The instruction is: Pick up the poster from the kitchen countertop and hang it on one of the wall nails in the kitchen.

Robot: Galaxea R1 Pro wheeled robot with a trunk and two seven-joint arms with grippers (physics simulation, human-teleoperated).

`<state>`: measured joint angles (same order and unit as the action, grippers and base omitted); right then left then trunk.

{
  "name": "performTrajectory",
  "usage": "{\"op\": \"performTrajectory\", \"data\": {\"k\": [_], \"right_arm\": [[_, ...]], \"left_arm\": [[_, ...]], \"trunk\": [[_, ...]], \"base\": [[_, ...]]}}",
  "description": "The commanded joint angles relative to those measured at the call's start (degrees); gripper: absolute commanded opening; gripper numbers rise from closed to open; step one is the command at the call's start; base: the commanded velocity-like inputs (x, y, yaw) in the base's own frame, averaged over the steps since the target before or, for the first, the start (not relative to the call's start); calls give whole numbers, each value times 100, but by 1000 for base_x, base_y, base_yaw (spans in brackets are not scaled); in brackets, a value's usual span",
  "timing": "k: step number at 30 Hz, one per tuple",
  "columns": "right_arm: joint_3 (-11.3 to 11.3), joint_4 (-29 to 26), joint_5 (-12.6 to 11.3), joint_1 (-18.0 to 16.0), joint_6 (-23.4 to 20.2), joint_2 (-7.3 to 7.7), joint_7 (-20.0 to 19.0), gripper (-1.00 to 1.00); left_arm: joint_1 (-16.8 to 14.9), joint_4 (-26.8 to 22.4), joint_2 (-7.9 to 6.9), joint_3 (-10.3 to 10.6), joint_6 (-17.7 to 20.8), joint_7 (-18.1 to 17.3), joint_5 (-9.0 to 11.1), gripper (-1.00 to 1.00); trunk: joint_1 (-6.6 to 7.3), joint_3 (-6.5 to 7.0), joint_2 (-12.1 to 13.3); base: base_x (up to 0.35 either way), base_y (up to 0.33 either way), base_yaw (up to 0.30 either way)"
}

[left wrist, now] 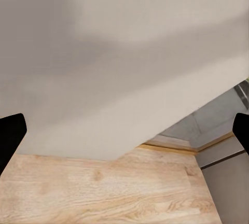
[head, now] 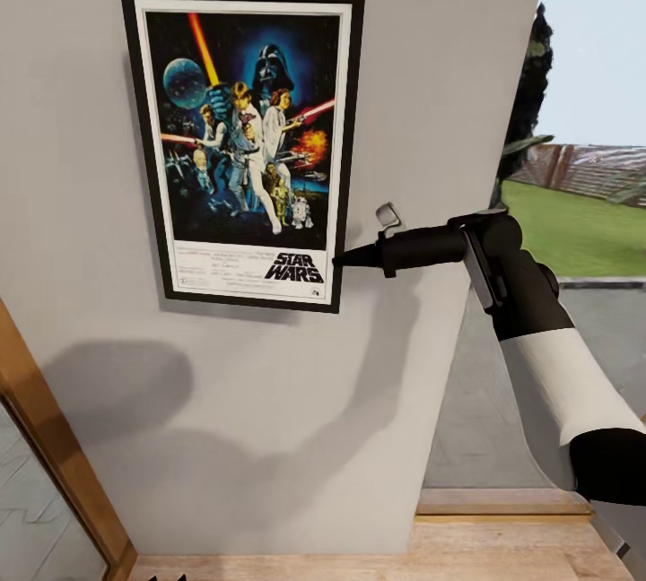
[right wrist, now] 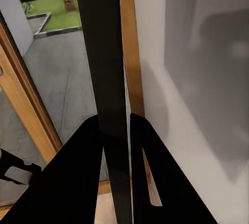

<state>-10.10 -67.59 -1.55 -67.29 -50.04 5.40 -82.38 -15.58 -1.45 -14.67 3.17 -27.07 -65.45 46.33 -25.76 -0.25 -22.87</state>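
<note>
The poster (head: 244,146), a stiff, thin and likely light framed panel best pinched by its black edge, is held in front of the grey wall (head: 269,437), the right gripper (head: 345,260) clamped on its lower right border, the left gripper (left wrist: 124,136) spread empty.

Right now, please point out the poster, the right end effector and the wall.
poster (head: 244,133): head view, middle of the picture.
right end effector (head: 345,260): head view, fingertips at the frame's edge.
wall (head: 431,70): head view, bare grey part.

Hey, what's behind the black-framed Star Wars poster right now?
The black-framed Star Wars poster is held in front of the plain grey wall, with the right gripper clamped on its lower right frame edge. Whether a nail is behind it cannot be seen; the poster covers that spot.
</note>
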Motion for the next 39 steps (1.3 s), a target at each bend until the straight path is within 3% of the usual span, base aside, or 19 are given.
{"op": "performTrajectory", "data": {"k": [1,39], "right_arm": [[-9,4,-21,-3,-76,4,-16,-100],[-9,1,-21,-3,-76,4,-15,-100]], "left_arm": [[-1,4,-1,34,-26,-12,34,100],[-3,4,-1,35,-26,-12,34,100]], "trunk": [[-2,-3,-5],[-2,-3,-5]], "base": [[3,0,0],[50,0,0]]}}
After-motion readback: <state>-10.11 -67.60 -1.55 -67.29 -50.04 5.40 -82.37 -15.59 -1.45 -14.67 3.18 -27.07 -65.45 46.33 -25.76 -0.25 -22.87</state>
